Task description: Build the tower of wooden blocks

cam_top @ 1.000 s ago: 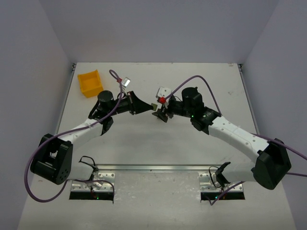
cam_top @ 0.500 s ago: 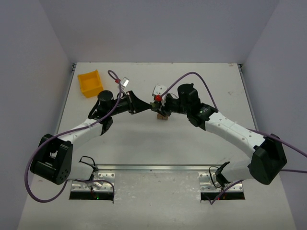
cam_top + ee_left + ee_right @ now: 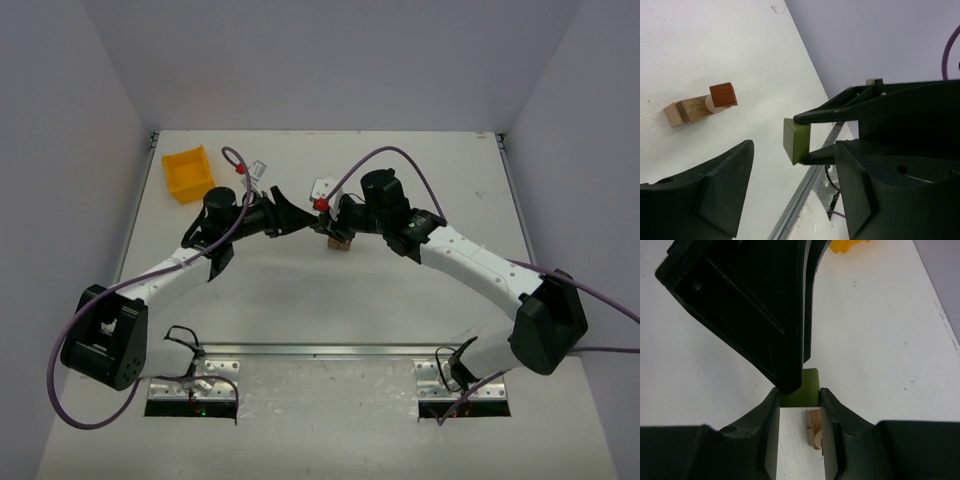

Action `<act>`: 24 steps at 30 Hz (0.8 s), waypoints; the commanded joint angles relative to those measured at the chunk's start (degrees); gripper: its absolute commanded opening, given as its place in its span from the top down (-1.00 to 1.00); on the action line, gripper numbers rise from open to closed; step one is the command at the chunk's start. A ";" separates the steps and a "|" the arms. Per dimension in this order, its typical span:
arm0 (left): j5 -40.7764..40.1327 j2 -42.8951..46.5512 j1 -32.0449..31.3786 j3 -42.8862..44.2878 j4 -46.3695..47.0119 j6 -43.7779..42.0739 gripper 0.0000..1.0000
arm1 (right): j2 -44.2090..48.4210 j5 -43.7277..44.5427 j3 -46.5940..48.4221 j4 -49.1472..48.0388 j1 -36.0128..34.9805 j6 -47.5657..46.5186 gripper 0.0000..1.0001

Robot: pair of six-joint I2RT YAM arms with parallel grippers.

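Observation:
An olive-green block hangs in the air, and my right gripper is shut on its sides. The left wrist view shows the same green block pinched by the right arm's thin fingers. It sits between the spread fingers of my left gripper, which is open and touches nothing. The wood block tower, tan pieces topped by a dark red block, stands on the table just beyond the block. From above, both grippers meet beside the tower.
A yellow bin stands at the back left of the table. A metal rail runs along the near edge between the arm bases. Purple cables loop above both arms.
The right arm moved slightly closer to the left gripper and shut on the green block. The left gripper, shut on that block before, has opened.

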State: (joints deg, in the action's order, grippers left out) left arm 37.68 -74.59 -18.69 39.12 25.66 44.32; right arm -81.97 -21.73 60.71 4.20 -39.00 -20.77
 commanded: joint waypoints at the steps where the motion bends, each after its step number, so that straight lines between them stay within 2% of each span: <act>1: -4.64 2.33 1.85 3.33 -3.33 -2.40 -0.33 | -2.68 -1.03 5.46 2.63 0.06 -3.16 1.00; 2: -5.93 2.42 2.43 3.33 -4.03 -2.40 -0.53 | -3.28 -1.03 5.93 3.27 0.14 -3.60 1.00; 5: -10.09 3.29 7.00 3.33 -8.76 -2.31 -0.67 | -6.91 -1.30 9.04 7.82 0.33 -7.00 1.00; 7: -13.84 3.68 9.10 3.24 -11.22 -2.59 -0.91 | -8.87 -1.42 12.03 11.01 0.51 -8.78 1.00; 10: -18.24 4.09 11.36 3.23 -14.25 -3.65 -1.00 | -14.34 -1.13 17.50 14.81 0.51 -10.42 1.00; 16: -24.69 5.47 12.45 3.24 -16.98 -5.83 -1.00 | -24.27 1.06 27.80 27.11 0.66 -15.02 1.00; 24: -28.09 5.07 12.53 3.42 -17.05 -6.88 -1.00 | -29.99 5.75 31.13 29.89 1.12 -16.40 0.97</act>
State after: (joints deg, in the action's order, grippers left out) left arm 12.60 -70.83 -6.44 40.51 7.71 38.88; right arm -111.53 -17.77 88.99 31.54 -38.63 -35.10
